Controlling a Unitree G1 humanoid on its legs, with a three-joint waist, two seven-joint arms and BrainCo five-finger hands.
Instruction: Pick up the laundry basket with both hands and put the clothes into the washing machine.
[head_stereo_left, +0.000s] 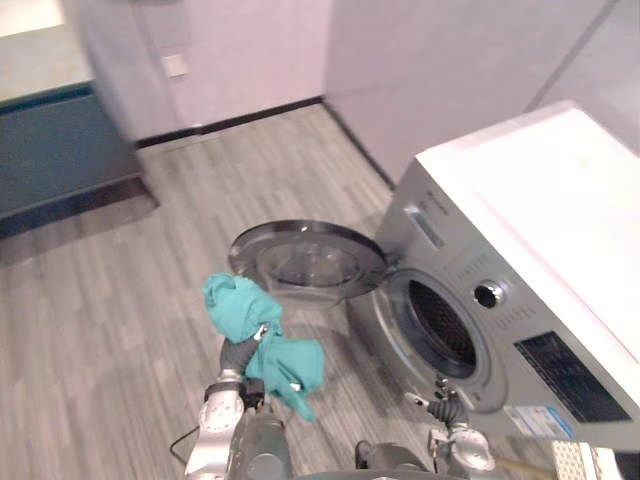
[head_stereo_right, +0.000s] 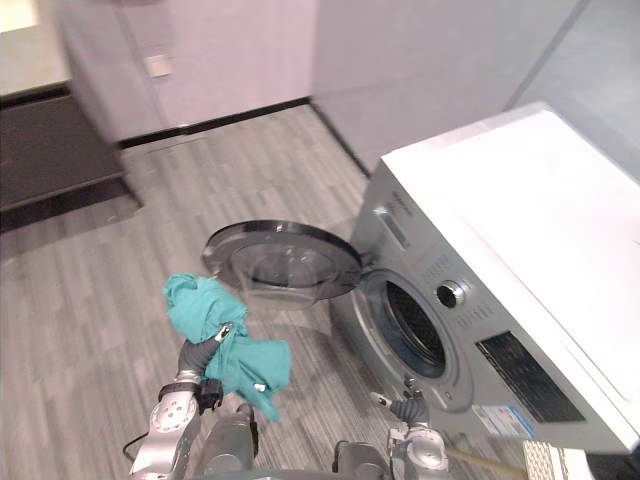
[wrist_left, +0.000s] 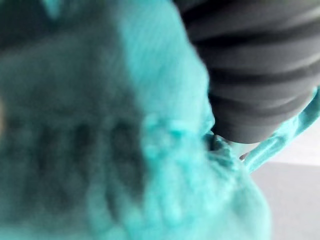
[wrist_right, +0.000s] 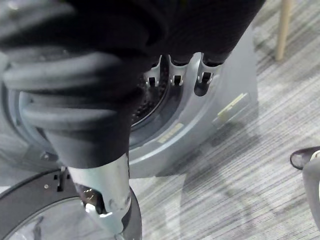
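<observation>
**While the teal cloth rides the left hand, the drum lies off to its right and lower**

As things stand, the teal cloth (head_stereo_left: 240, 305) is bunched over my left hand (head_stereo_left: 238, 354), held up in the air above the floor (head_stereo_left: 150, 330). How tight that hold is I cannot tell, since the cloth wraps the hand in both the eye views and its own wrist view.

- Key relation: the drum opening (head_stereo_left: 442, 325) lies to the right of the cloth and lower down. The open door (head_stereo_left: 308, 262) stands just beyond the cloth, swung out to the left of the opening.
- Cloth's long axis: a fat lobe up top, a second lobe below, and a tail pointing down and to the right, roughly toward the machine.
- The right hand (wrist_right: 204, 80) is the nearer one, low and just in front of the opening. Its fingers are loosely extended toward the drum and hold nothing.
- My read is that the left arm must carry the cloth rightward and down, keeping it clear of the door's near rim.

Materials:
- Cloth: soft knit, ribbed in places, limp, likely to trail and snag.
- Washing machine (head_stereo_left: 520, 230): smooth white top, silver-grey front panel.
- Door: a round metal ring with a clear domed window.
- Drum: dark, perforated metal.
- Floor: grey wood-look planks.
- A pale latticed object (head_stereo_left: 575, 462) sits by the machine's near corner. Whether it is the basket I cannot tell.
</observation>
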